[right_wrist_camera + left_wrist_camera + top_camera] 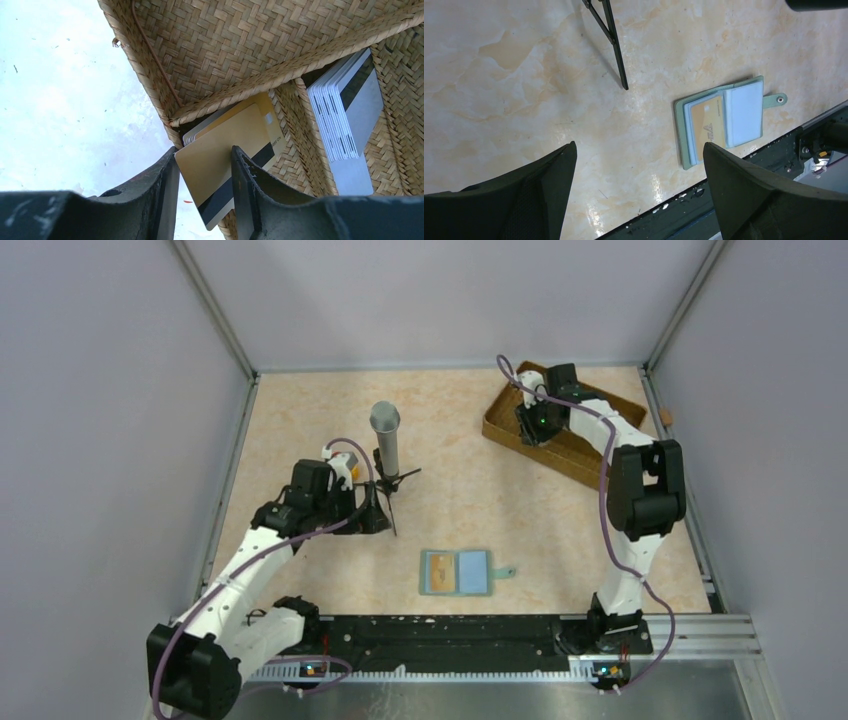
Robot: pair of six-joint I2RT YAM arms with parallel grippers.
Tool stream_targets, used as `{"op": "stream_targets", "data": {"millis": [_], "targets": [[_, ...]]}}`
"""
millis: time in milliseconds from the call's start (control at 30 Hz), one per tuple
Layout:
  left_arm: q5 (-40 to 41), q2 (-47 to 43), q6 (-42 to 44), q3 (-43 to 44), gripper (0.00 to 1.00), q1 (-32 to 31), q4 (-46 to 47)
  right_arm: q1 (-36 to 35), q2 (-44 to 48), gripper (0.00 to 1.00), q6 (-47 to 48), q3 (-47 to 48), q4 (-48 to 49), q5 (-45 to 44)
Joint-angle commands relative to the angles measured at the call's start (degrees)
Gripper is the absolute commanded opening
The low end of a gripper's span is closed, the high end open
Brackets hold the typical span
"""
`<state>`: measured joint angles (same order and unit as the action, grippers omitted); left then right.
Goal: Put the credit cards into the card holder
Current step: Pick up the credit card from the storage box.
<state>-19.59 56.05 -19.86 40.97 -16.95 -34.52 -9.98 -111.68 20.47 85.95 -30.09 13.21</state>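
On the right gripper point(203, 150) the jaws stand narrowly apart about a tan-gold card point(240, 130) in the woven tray point(240, 40); whether they grip it cannot be told. The card should lift squarely, clear of the weave, towards the card holder point(456, 572) lying open on the table point(300, 420). The left gripper point(639, 150) gapes wide and empty.

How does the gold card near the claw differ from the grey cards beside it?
The gold card leans loose, poking past the woven tray rim; the grey cards stand packed in a stack, in the next compartment. Gold against silvery grey. Both show a black stripe.
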Motion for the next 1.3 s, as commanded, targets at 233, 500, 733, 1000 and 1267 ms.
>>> {"op": "stream_targets", "data": {"millis": [233, 500, 733, 1000, 1267], "targets": [[0.59, -3.47, 0.51, 1.48, 0.99, 0.25, 1.13, -0.09, 3.84, 0.28, -2.01, 1.76, -3.99, 0.58], [-1.93, -2.93, 1.36, 1.72, 0.99, 0.25, 1.21, -0.15, 4.74, 0.19, -2.54, 1.8, -3.59, 0.06], [-3.93, -2.68, 1.88, 1.58, 0.99, 0.26, 1.47, -0.56, 7.66, 0.07, -3.07, -0.51, 0.25, -2.49], [-5.3, -4.0, 2.3, 1.66, 0.99, 0.18, 2.05, -2.93, 13.53, 0.0, -2.79, -5.35, 7.5, -12.27], [-6.2, -11.36, -1.14, -1.94, 0.96, -2.1, 7.31, -7.95, 21.03, 0.0, -6.04, -5.17, 6.92, -26.19]]}}
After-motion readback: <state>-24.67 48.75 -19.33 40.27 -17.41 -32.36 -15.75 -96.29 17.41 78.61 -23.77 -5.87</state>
